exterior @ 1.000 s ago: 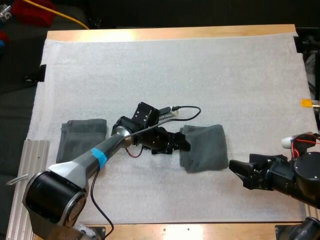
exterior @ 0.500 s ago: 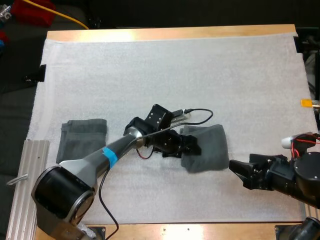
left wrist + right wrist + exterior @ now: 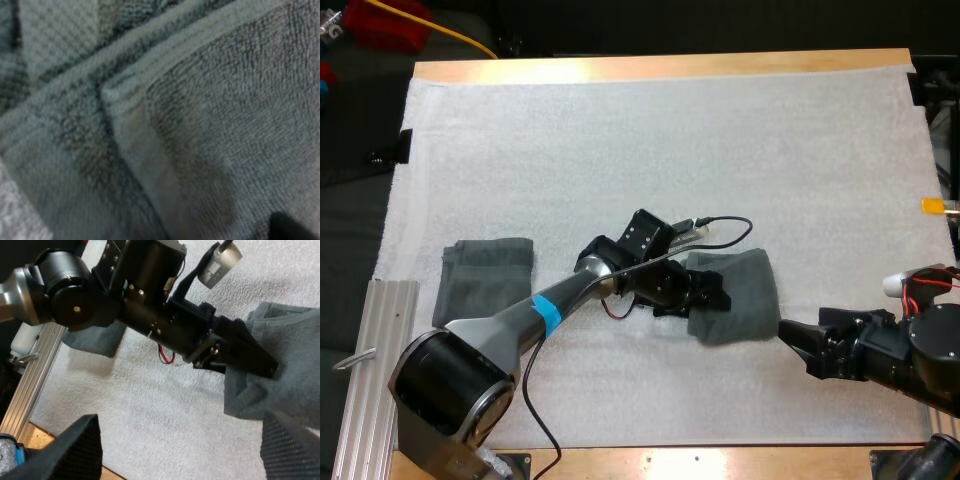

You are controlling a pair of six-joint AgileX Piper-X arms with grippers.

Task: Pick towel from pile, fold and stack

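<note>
Gripping the grey towel (image 3: 745, 305), which lies right of centre on the white mat (image 3: 620, 130), calls for a deep bite across its left hem, I judge. The left tool (image 3: 713, 298) sits at that edge; I cannot tell whether it grips. The right tool (image 3: 798, 348) hovers spread open beside the towel's corner. No writing is legible.

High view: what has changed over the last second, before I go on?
The left hand pushed rightward, from beside the crumpled towel onto its left edge, nudging that towel slightly right. I cannot tell whether it has taken hold. The folded towel at the left and the open right hand stayed put.
</note>
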